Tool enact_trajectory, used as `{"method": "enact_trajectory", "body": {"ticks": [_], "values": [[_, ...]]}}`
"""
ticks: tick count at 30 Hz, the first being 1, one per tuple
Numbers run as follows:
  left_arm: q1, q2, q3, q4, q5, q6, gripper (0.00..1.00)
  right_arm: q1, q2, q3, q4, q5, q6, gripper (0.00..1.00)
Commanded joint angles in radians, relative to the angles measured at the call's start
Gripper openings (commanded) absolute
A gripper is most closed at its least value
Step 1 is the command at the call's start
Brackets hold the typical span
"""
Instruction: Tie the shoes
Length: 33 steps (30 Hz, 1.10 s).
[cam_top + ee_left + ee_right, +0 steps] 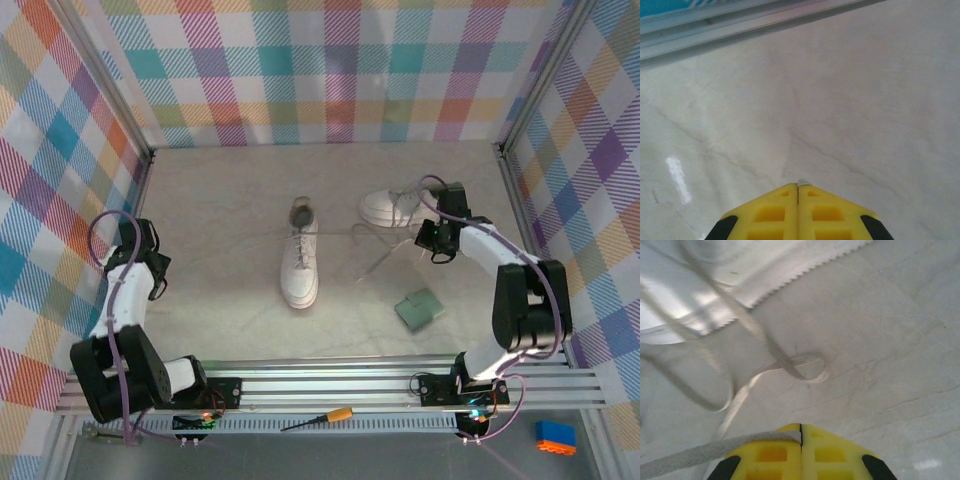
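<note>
Right claw [800, 430] pinches a white lace [685, 456] from the shoe [765, 270] just ahead; a slow, steady pull should cinch the loose loop [807, 367]. Left claw [798, 187] is clenched, empty.

Centre shoe [300, 262] sat on table [220, 200], toe toward near edge | second shoe [392, 207] lay right of it, further back | lace [372, 255] trailed between the two | pad [419, 309] lay right of it, nearer | right gripper [800, 429] stood right of it, before second shoe, pinching lace | screwdriver [320, 419] lay before it on rail [420, 422]
</note>
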Motion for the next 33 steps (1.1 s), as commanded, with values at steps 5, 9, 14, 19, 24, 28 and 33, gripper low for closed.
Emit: {"method": "enact_trajectory", "body": {"ticks": [5, 9, 14, 19, 24, 28, 33], "values": [[-0.175, -0.314, 0.089, -0.029, 0.130, 0.127, 0.00, 0.218, -0.335, -0.011, -0.088, -0.055, -0.048, 0.00], [-0.265, -0.380, 0.129, 0.020, 0.237, 0.188, 0.00, 0.305, -0.414, 0.003, -0.098, -0.243, -0.063, 0.00], [-0.318, -0.402, 0.204, 0.029, 0.347, 0.227, 0.00, 0.462, -0.427, 0.051, -0.081, -0.360, -0.028, 0.00], [-0.322, -0.435, 0.257, 0.011, 0.385, 0.261, 0.00, 0.598, -0.343, 0.126, -0.018, -0.354, 0.040, 0.00], [-0.321, -0.444, 0.261, 0.018, 0.456, 0.280, 0.00, 0.697, -0.151, 0.265, -0.050, -0.310, 0.088, 0.00], [-0.321, -0.464, 0.261, 0.014, 0.464, 0.300, 0.00, 0.734, -0.001, 0.386, -0.034, -0.336, 0.124, 0.00], [-0.321, -0.476, 0.259, 0.017, 0.483, 0.312, 0.00, 0.740, 0.155, 0.550, -0.031, -0.333, 0.142, 0.02]]}}
